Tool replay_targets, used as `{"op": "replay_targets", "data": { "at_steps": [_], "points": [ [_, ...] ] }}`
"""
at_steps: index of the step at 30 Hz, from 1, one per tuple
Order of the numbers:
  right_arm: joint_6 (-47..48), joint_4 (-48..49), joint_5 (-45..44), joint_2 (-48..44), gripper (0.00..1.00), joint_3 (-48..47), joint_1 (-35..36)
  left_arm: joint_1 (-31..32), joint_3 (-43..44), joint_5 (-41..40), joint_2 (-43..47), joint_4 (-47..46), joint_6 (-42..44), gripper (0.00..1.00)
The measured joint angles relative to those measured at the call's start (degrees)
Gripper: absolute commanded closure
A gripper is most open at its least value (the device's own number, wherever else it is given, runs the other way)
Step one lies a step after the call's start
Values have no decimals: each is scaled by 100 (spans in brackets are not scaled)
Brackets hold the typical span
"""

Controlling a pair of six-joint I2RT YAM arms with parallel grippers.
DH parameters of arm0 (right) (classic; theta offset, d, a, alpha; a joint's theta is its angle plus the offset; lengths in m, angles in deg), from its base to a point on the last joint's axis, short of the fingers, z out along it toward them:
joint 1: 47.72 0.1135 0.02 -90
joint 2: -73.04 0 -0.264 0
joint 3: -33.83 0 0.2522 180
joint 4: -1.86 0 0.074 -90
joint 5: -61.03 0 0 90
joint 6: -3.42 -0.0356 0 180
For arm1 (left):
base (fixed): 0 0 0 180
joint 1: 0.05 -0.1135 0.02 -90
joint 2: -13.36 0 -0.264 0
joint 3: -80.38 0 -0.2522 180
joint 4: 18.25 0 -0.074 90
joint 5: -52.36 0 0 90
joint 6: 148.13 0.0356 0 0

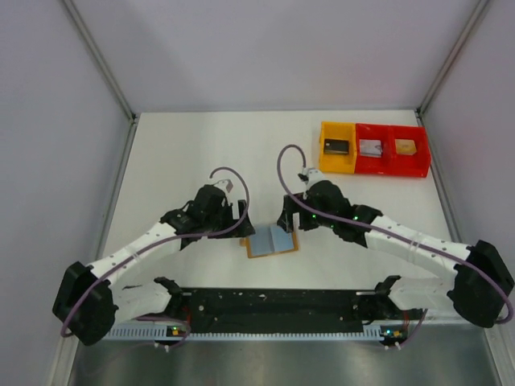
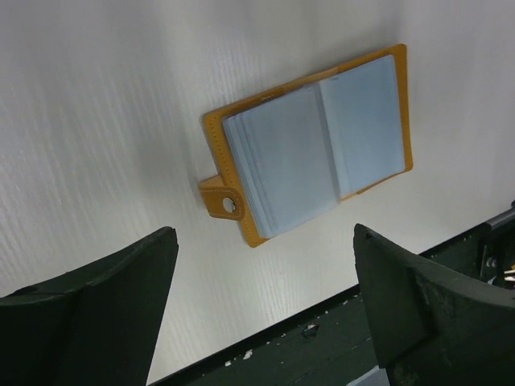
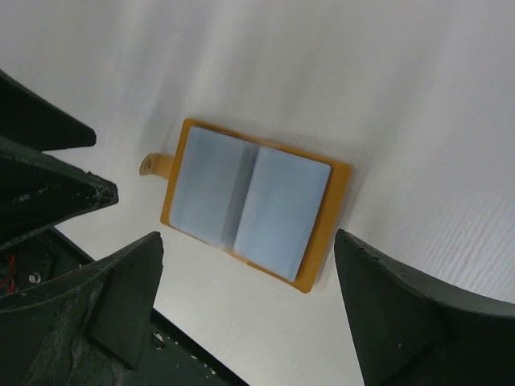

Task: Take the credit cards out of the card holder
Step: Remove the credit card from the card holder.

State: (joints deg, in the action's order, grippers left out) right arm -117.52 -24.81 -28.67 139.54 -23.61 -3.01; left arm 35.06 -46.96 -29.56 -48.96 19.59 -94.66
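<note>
**Holder open flat, cards in it**

The holder (image 1: 272, 241) lies flat on the table (image 1: 201, 153), spread like a book. It has a tan-orange rim, a grey-blue inside and a snap tab (image 2: 223, 197) off one edge. Pale grey-blue cards (image 2: 278, 165) fill both halves, w/ a thicker fanned stack on the tab side. L gripper (image 1: 240, 212) hangs just left of the holder and R gripper (image 1: 288, 217) just right. Both have jaws wide apart w/ nothing btwn them, and neither touches it. The trays (image 1: 374, 171) sit well apart, far-right of the holder.
</note>
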Motion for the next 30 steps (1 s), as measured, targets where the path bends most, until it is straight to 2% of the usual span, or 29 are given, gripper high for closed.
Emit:
{"op": "replay_targets", "data": {
  "at_steps": [5,16,24,30],
  "points": [
    [170,-136,-662,721,9,-256,835,57,-63,-278,-479,-85,-90,16],
    [396,-306,-1335,2124,5,-1027,1692,94,-520,-297,-896,-649,-251,55],
    [446,-527,-1438,2806,4,-1434,1902,90,-901,-240,-957,-1172,-413,99],
    [485,-603,-1425,3126,4,-1589,1939,83,-1467,11,-756,-1923,-820,100]
  ]
}}
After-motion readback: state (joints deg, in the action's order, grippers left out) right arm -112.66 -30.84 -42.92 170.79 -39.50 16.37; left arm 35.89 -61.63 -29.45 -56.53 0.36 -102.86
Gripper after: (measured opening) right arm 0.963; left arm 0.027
